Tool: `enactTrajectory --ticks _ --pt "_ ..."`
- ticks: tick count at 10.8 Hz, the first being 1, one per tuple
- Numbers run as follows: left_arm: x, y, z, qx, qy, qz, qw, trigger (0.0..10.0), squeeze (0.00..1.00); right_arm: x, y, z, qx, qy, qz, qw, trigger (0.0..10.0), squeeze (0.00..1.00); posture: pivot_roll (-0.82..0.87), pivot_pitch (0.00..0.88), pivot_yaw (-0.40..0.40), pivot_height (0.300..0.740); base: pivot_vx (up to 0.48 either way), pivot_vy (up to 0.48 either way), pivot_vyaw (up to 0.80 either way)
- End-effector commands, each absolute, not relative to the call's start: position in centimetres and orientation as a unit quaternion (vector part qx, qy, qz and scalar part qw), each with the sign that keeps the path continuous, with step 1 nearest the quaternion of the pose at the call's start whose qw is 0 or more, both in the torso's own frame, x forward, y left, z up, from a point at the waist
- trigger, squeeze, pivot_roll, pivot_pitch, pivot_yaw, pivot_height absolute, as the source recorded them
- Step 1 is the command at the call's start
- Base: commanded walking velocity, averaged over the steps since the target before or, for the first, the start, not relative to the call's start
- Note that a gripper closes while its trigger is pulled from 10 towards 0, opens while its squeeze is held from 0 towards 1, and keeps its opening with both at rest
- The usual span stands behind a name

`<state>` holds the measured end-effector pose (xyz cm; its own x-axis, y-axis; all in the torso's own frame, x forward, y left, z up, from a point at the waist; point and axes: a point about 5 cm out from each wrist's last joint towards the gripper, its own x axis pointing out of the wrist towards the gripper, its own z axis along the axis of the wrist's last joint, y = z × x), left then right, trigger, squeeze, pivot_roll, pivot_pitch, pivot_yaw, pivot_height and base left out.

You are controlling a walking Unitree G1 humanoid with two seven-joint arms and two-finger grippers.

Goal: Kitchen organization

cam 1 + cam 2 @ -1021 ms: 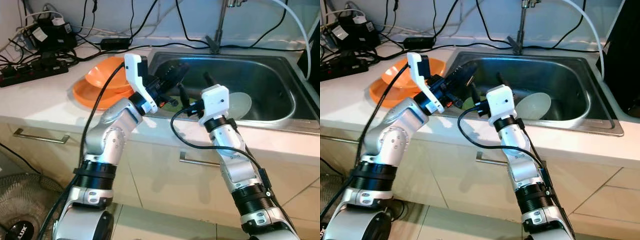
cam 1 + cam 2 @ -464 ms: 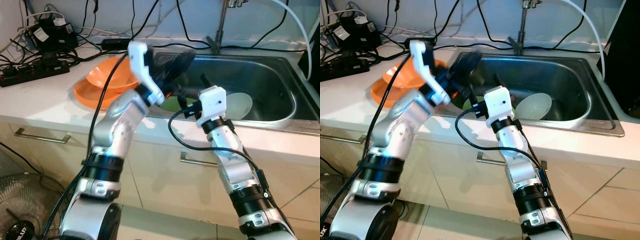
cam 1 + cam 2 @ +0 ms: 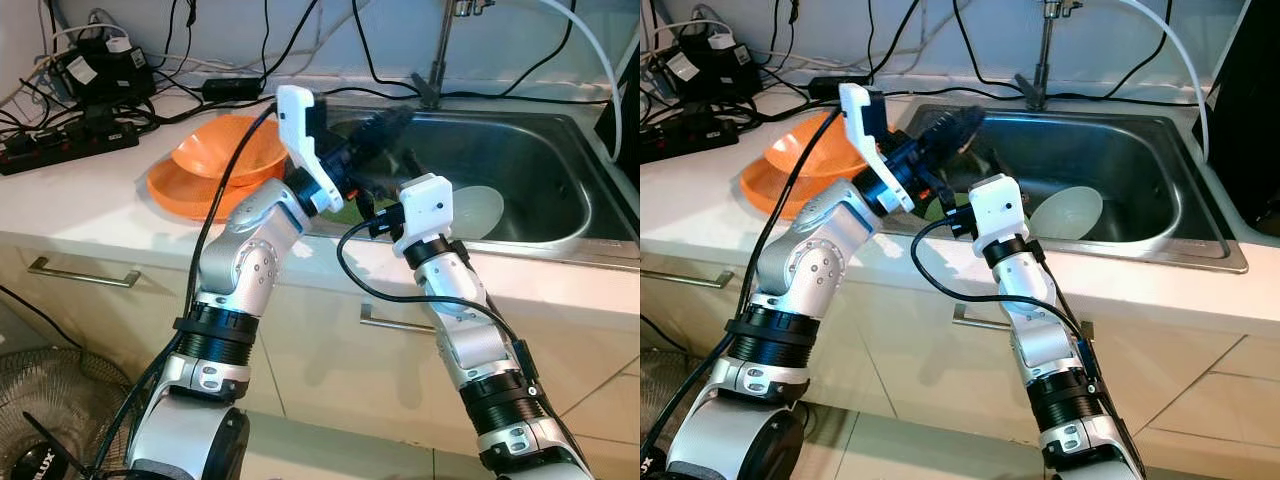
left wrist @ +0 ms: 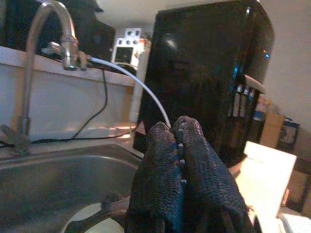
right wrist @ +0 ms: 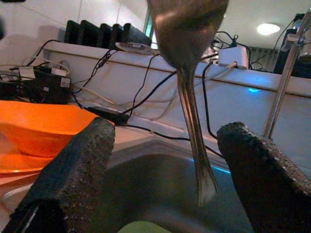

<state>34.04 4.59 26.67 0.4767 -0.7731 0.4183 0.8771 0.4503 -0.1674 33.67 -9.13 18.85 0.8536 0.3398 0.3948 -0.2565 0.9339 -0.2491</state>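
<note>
Clearing the steel sink [image 3: 560, 150]: the left pincer [image 3: 385, 125], fingers pressed together, dangles a metal spoon [image 5: 187, 73] between the right pincer's [image 5: 160, 179] spread fingers (a handover, likely). Next: right closes on the handle.

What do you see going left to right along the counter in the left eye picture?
Power strip → orange bowls → left gripper → pale plate in the sink.
</note>
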Motion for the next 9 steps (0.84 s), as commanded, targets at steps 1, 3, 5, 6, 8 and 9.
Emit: enactTrajectory --ticks 1,3,5,6,8,9 --pt "33.64 4.93 26.6 -0.18 -0.139 -0.507 0.832 10.0 0.0 33.66 -9.01 19.01 -0.093 -0.225 0.156 0.957 10.0 0.0 0.12 0.0 0.084 0.74 0.0 0.0 0.0" --pt "33.52 5.38 26.4 -0.178 -0.136 -0.507 0.832 10.0 0.0 33.76 -9.13 19.03 -0.092 -0.225 0.152 0.958 2.6 0.0 0.12 0.0 0.082 0.74 0.0 0.0 0.0" --pt "33.6 5.71 26.51 -0.179 -0.137 -0.503 0.834 10.0 0.0 33.82 -9.15 19.08 -0.089 -0.225 0.151 0.958 0.0 0.0 0.13 0.0 0.081 0.74 0.0 0.0 0.0" --pt "33.64 5.86 26.56 -0.179 -0.138 -0.501 0.835 10.0 0.0 33.87 -9.09 19.16 -0.087 -0.227 0.152 0.958 0.0 0.0 0.13 0.0 0.081 0.74 0.0 0.0 0.0" --pt "33.58 5.79 26.52 -0.18 -0.136 -0.504 0.834 10.0 0.0 33.91 -8.94 19.05 -0.082 -0.225 0.154 0.959 0.0 0.0 0.13 0.0 0.081 0.74 0.0 0.0 0.0" --pt "33.48 5.6 26.56 -0.182 -0.134 -0.511 0.83 10.0 0.0 33.91 -8.94 19.01 -0.081 -0.225 0.154 0.959 0.0 0.0 0.13 0.0 0.084 0.74 0.0 0.0 0.0"
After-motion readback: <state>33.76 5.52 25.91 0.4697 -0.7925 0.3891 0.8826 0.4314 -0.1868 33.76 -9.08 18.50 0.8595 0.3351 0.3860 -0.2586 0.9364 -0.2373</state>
